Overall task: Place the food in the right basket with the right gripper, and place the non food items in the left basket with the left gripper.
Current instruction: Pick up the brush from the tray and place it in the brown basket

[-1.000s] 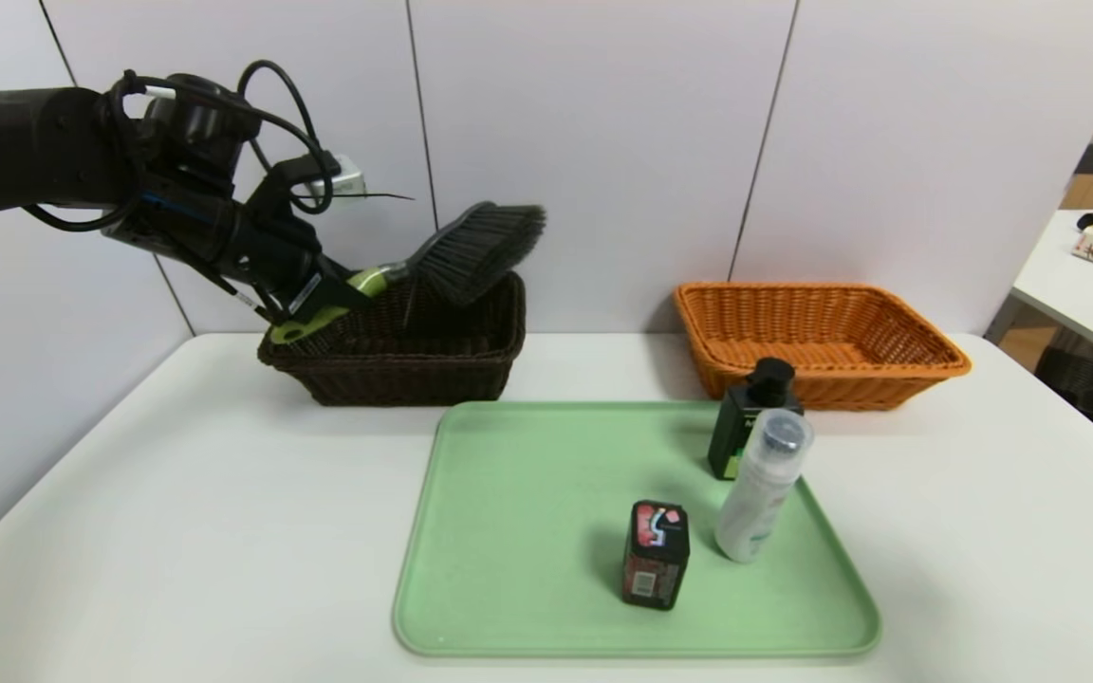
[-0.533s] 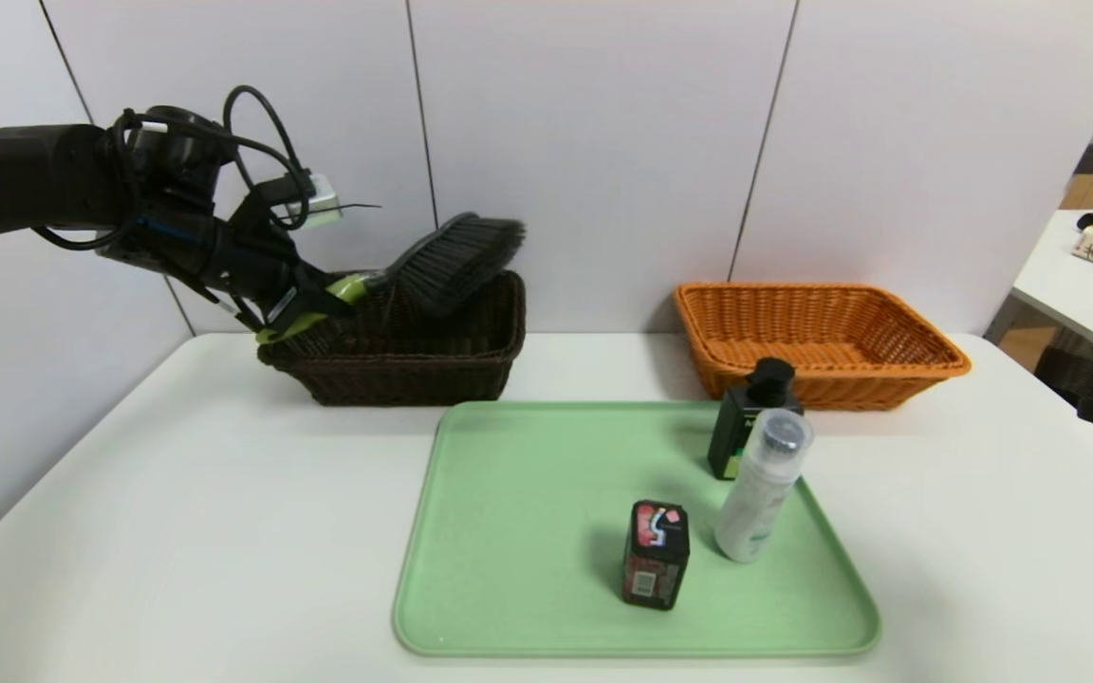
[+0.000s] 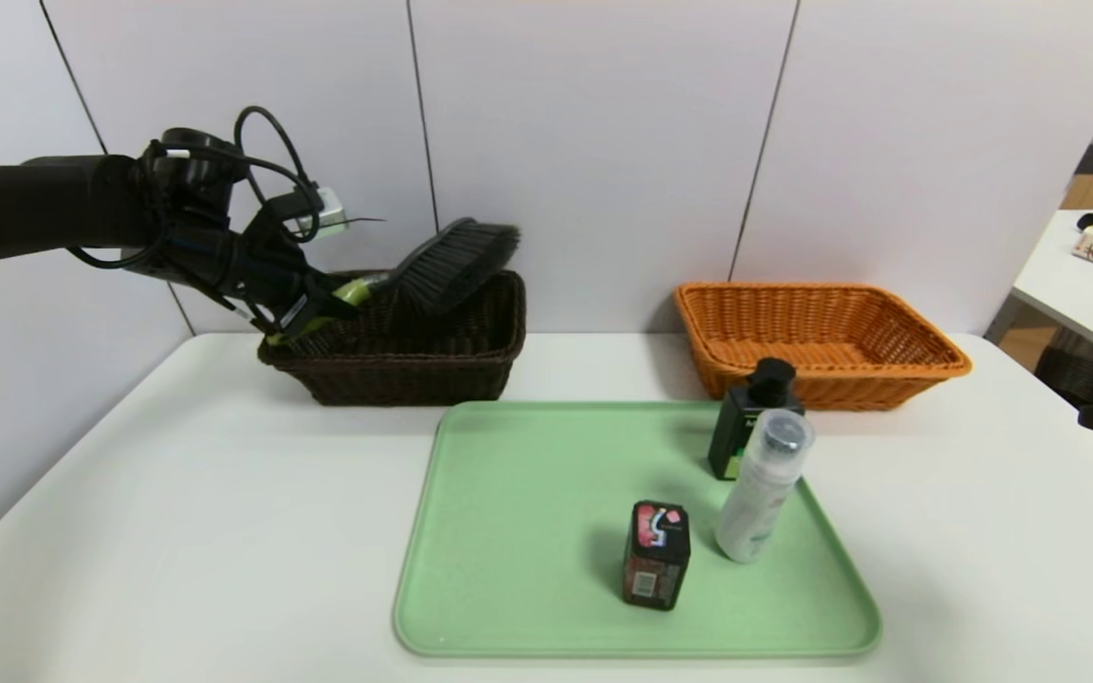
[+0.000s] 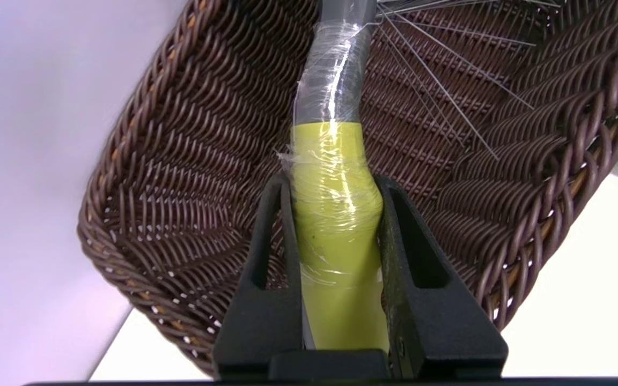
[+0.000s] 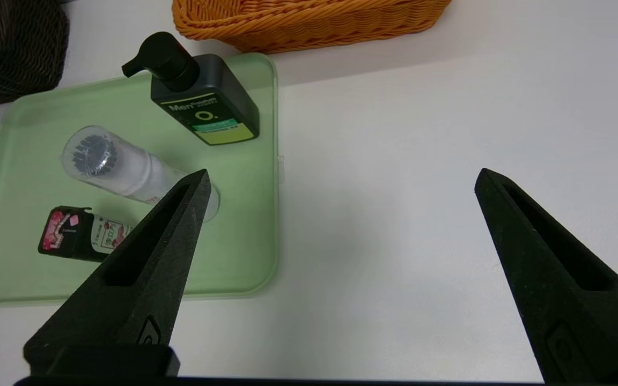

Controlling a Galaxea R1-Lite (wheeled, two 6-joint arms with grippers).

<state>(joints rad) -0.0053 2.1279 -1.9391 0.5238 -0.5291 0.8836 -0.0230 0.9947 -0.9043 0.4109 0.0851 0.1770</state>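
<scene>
Brush (image 3: 456, 266) is clamped by its green handle (image 4: 336, 214) between the fingers of our left gripper (image 4: 333, 198), over the dark basket (image 3: 404, 365). Main risk: bristle head sits high and juts toward the basket's inner side; if we release now, it could catch the rim and tip out. Cause would be the slanted hold, handle end low near the near-left rim. Second risk: loose plastic wrap on the handle may cling to a finger at release. Later risk: white bottle (image 3: 765, 484) stands close to both the pump bottle (image 3: 755, 417) and the black packet (image 3: 656, 555) on the green tray (image 3: 509, 607); a wide approach could topple one.

Pose: left arm reaches in from the left, wrist angled down. Right gripper (image 5: 341, 177) waits, fingers apart and holding nothing, right of the tray; orange basket (image 3: 822, 379) lies beyond.
</scene>
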